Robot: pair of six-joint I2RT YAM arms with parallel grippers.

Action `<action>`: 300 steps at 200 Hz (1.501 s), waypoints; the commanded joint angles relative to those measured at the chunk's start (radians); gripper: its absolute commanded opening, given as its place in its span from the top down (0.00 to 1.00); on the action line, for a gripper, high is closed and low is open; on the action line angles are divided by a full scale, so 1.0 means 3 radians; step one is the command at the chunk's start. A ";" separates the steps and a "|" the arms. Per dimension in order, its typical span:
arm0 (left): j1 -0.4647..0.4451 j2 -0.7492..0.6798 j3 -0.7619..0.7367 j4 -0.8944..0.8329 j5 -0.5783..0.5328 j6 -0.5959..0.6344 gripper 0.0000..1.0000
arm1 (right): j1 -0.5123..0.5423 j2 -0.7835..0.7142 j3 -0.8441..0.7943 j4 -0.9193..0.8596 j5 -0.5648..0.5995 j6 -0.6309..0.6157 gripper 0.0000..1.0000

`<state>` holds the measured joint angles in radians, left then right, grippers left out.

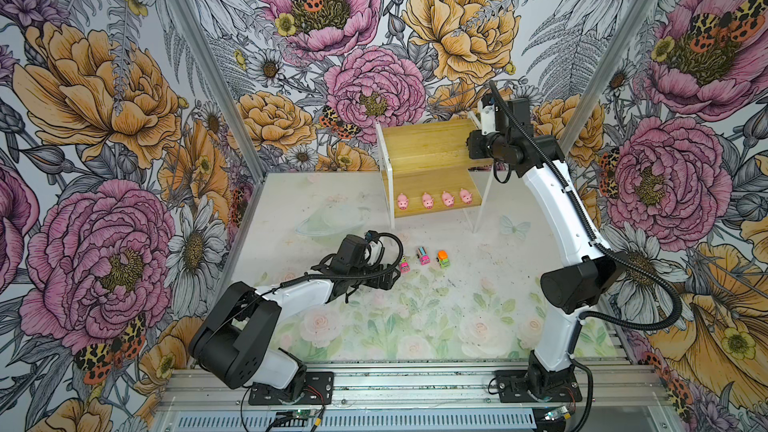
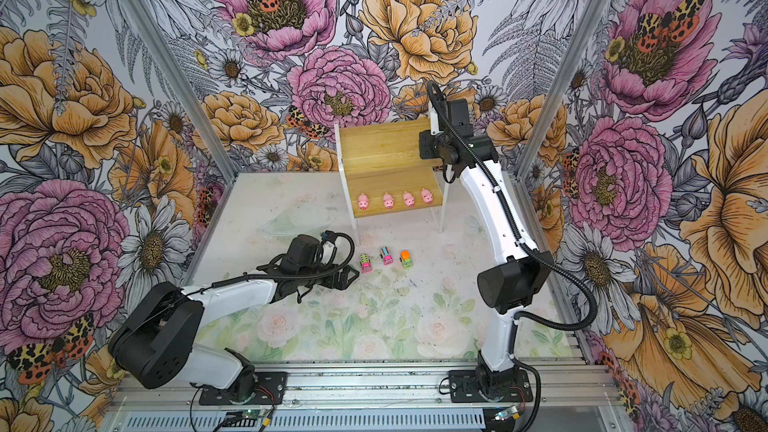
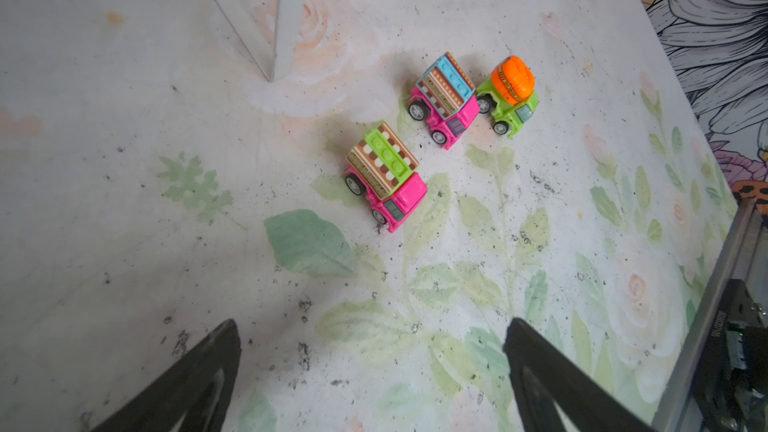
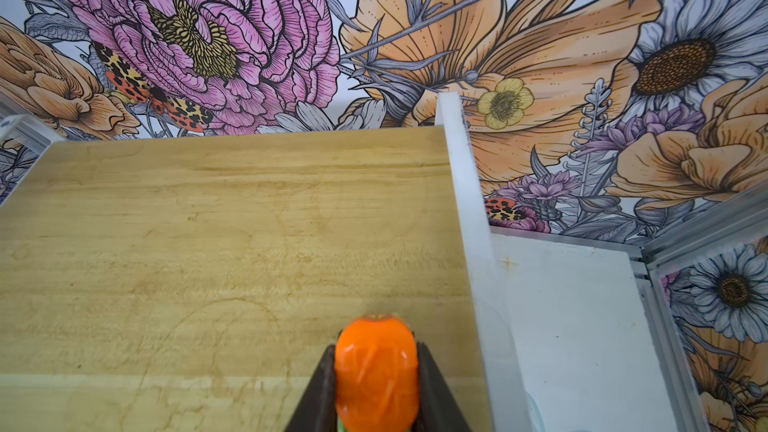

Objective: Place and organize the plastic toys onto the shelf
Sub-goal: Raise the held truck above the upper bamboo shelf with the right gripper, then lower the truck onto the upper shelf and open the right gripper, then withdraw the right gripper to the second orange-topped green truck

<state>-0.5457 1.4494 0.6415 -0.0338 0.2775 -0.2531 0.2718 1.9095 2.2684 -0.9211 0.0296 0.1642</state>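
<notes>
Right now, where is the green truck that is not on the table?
In the right wrist view, the green truck is held between the fingers of the right gripper, over the shelf's upper board, near the white frame post at its right end.

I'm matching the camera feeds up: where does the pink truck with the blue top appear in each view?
Top view: blue-topped pink truck, middle of three on the table.
Top view: the truck, same spot.
Left wrist: the truck, between green-topped pink truck and green truck.
Right wrist: not in it; right claw grips an orange-topped truck.
Shared landmark: the shelf.
</notes>
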 commanded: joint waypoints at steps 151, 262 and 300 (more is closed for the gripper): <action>-0.0022 0.0098 0.0022 0.0112 -0.0039 0.0015 0.01 | 0.0148 -0.0474 0.0004 -0.0136 0.0187 -0.0106 0.39; -0.0022 -0.0168 -0.0197 0.0113 0.0030 0.0128 0.01 | 0.0634 -0.2360 -0.3531 0.1002 -0.0028 0.0555 0.41; -0.0022 -0.0148 -0.0210 0.0112 0.0067 0.0130 0.01 | 0.0901 -0.2396 -0.4698 0.2010 0.0043 0.0968 0.42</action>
<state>-0.5461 1.4178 0.5892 -0.0185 0.2783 -0.2314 0.4992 1.2072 0.9752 -0.5640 0.0399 0.3466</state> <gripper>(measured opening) 0.988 0.578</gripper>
